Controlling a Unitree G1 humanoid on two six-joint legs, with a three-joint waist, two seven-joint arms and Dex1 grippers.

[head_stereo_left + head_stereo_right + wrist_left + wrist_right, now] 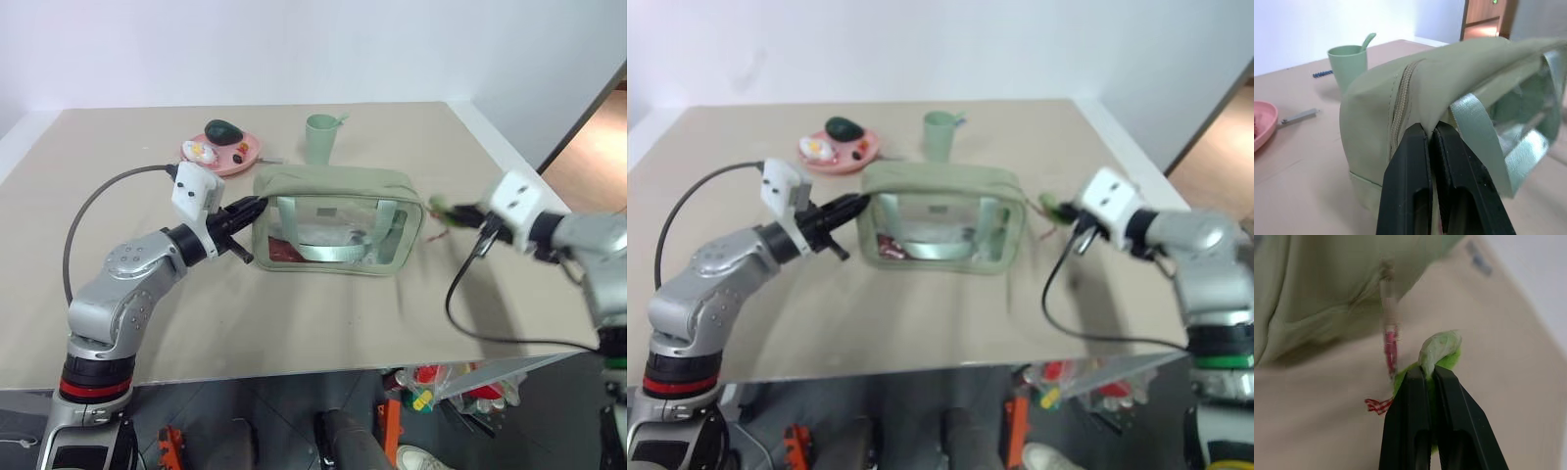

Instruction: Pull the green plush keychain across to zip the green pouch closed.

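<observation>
Green plush keychain (1442, 352), a fuzzy lime lump, sits at 3 o'clock of the pale sage-green fabric pouch (333, 186) on the bench (294, 313), pinched in the closed right hand (1430, 374). Left hand (1430, 132) is clamped shut on the pouch's 9 o'clock end. Risk: the plush slipping from the shallow pinch, or its red cord (1390, 345) snapping under load.

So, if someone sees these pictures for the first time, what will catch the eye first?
First the green pouch at the middle of the table, stretched between two arms. The left gripper is shut on its left end, beside the zipper. Off the pouch's right end, the right gripper is shut on the keychain, a bright lime spot. Behind stand a cup and a pink plate.
</observation>
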